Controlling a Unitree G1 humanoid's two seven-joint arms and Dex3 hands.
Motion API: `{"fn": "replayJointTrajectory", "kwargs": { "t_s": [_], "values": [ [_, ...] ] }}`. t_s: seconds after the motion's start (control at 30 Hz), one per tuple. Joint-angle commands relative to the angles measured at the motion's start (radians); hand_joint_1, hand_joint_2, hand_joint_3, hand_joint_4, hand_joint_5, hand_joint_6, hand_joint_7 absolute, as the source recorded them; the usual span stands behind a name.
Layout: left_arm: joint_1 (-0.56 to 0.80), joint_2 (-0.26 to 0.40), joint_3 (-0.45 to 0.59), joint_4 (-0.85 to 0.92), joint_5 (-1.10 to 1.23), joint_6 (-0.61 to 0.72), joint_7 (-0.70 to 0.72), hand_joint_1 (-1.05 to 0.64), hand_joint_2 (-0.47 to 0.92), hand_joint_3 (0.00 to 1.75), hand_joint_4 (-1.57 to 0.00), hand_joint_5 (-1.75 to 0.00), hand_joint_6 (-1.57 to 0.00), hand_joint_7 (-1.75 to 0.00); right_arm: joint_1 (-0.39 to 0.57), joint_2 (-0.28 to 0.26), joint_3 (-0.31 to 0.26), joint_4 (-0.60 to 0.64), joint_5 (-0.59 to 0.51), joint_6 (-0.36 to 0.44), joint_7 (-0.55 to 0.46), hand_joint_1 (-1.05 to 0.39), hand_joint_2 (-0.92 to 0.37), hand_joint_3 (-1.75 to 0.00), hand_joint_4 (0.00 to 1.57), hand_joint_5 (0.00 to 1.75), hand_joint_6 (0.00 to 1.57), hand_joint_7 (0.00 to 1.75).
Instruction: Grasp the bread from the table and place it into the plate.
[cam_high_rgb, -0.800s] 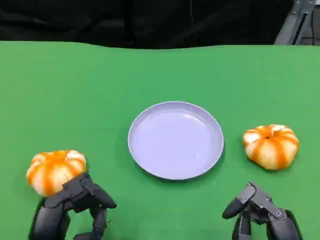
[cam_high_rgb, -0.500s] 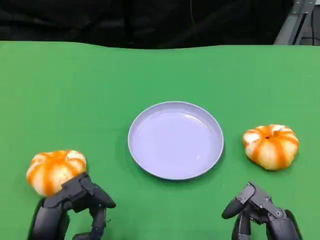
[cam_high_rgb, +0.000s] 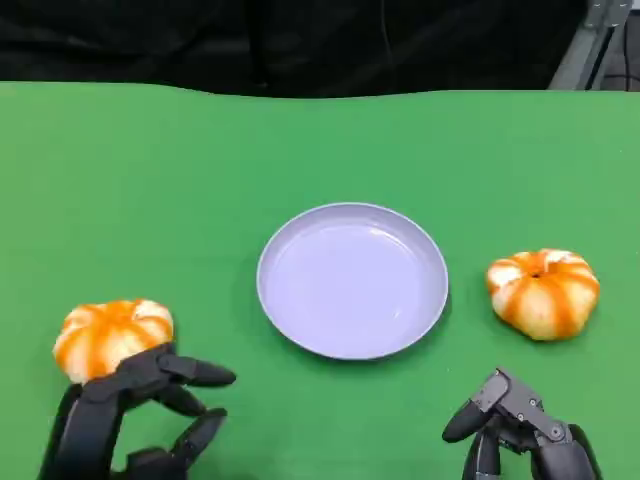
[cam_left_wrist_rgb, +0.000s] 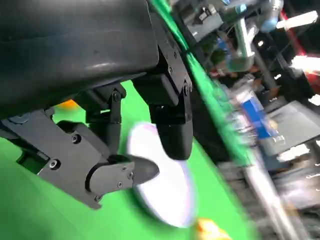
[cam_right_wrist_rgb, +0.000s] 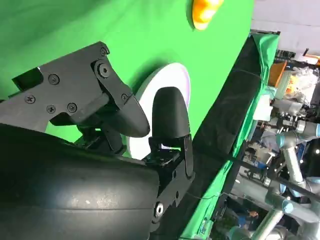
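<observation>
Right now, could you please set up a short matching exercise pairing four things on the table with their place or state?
Things:
1. plate
2. left hand
3. right hand
4. right bread

Place or state:
A. alone on the cloth, right of the plate
B. fingers spread, just below the left bread
C. empty, centre of the table
D. low, holding nothing, below the right bread

Pairs: 1-C, 2-B, 3-D, 4-A

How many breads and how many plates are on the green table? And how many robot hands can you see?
Breads: 2, one by the left hand, one to the right of the plate
Plates: 1
Hands: 2, left hand, right hand
Total: 5
</observation>
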Motion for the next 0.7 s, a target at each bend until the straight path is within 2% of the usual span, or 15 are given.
{"fn": "replayJointTrajectory", "kwargs": {
  "t_s": [0.03,0.07,0.17,0.3,0.4,0.5,0.63,0.7],
  "values": [
    [0.026,0.043,0.011,-0.156,0.235,0.200,0.052,-0.50,0.92,0.10,-0.44,-0.75,-0.73,-0.01,0.010,-0.003,0.000,-0.023,-0.001,-0.002,-0.007,-0.22,-0.63,-1.50,0.84,1.75,0.50,1.75],
    [0.029,0.044,0.006,-0.169,0.247,0.220,0.054,-0.51,0.92,0.10,-0.43,-0.74,-0.72,-0.01,0.010,-0.004,0.000,-0.024,-0.002,-0.001,-0.008,-0.22,-0.63,-1.50,0.84,1.75,0.49,1.75],
    [0.018,0.121,-0.010,-0.234,0.442,0.338,0.033,-0.56,0.92,0.11,-0.28,-0.66,-0.56,0.00,0.012,-0.005,0.002,-0.029,0.000,-0.001,-0.006,-0.22,-0.63,-1.51,0.81,1.75,0.49,1.75],
    [-0.020,0.201,-0.057,-0.251,0.621,0.459,0.011,-0.60,0.92,0.11,-0.16,-0.61,-0.44,0.00,0.016,-0.001,0.004,-0.036,0.000,0.001,-0.008,-0.21,-0.63,-1.50,0.80,1.75,0.49,1.75],
    [-0.070,0.231,-0.105,-0.229,0.724,0.564,-0.029,-0.63,0.92,0.10,-0.04,-0.67,-0.40,0.00,0.019,0.002,0.008,-0.040,-0.011,0.002,-0.014,-0.21,-0.63,-1.51,0.80,1.75,0.49,1.75],
    [-0.115,0.248,-0.149,-0.194,0.782,0.650,-0.071,-0.64,0.92,0.09,0.00,-0.68,-0.37,0.00,0.023,0.003,0.012,-0.046,-0.011,0.006,-0.013,-0.20,-0.64,-1.50,0.80,1.75,0.49,1.75],
    [-0.127,0.266,-0.181,-0.191,0.780,0.696,-0.077,-0.65,0.92,0.08,0.00,-0.66,-0.36,0.00,0.024,0.005,0.012,-0.048,-0.012,0.008,-0.012,-0.20,-0.64,-1.50,0.79,1.75,0.48,1.75],
    [-0.223,0.275,-0.221,-0.059,0.812,0.756,-0.133,-0.65,0.92,0.08,0.00,-0.60,-0.31,0.00,0.027,0.007,0.017,-0.052,0.013,0.009,0.003,-0.21,-0.64,-1.50,0.80,1.75,0.48,1.75]
  ]
}}
